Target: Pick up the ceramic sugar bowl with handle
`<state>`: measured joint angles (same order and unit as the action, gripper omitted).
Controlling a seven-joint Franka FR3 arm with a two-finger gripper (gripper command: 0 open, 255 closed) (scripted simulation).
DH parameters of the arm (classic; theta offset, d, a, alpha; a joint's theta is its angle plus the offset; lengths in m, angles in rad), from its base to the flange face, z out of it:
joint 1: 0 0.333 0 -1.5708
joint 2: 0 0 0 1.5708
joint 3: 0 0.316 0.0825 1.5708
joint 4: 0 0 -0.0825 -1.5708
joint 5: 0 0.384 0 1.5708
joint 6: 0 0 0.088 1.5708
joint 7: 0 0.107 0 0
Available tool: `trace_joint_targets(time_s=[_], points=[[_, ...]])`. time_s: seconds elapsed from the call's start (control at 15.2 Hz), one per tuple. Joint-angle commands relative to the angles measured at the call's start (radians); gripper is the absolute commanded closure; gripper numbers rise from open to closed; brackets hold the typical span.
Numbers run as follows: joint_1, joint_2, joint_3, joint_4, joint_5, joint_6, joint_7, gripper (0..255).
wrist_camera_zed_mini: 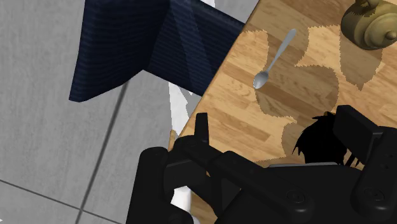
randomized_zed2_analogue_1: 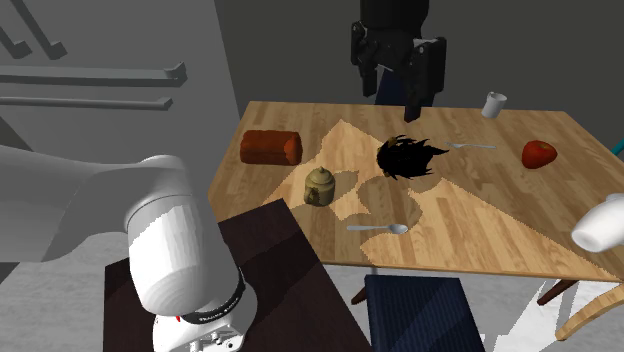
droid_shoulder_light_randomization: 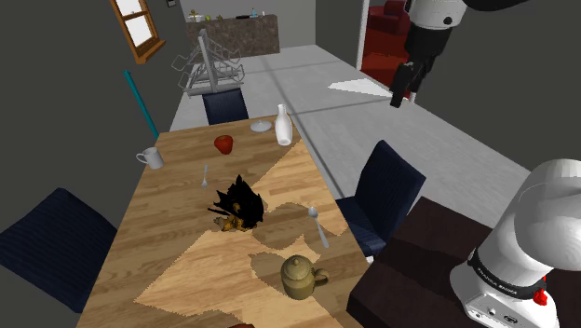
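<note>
Sugar bowl: olive-brown, lidded, handled; lower centre of the shoulder view, on wooden table.
Gripper: upper right, fingers apart, empty.
Arm base lettering: unreadable.

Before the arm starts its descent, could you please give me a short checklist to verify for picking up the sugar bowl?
1. The gripper is open and empty: ok, its fingers stand apart with nothing between them.
2. The olive-brown sugar bowl stands upright on the table with its lid on: ok.
3. Gripper lined up over the bowl: not ok, it hangs high above the table and the bowl lies well off from between the fingers.
4. Room around the bowl: ok, the spoon and the black spiky object lie apart from it.
5. Finger opening wide enough for the bowl: cannot tell.
</note>
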<state>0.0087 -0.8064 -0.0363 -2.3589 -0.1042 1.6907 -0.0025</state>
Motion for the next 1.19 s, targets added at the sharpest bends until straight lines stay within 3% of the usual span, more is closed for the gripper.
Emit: trace_joint_targets(time_s=[0.0,0.59,1.12], points=[[0.000,0.000,0.000,0.000,0.000,0.000,0.000,0],[0.054,0.017,0.090,-0.243,0.060,0.230,0.101,0],[0.114,0.137,0.184,-0.390,0.120,0.475,0.197,0]])
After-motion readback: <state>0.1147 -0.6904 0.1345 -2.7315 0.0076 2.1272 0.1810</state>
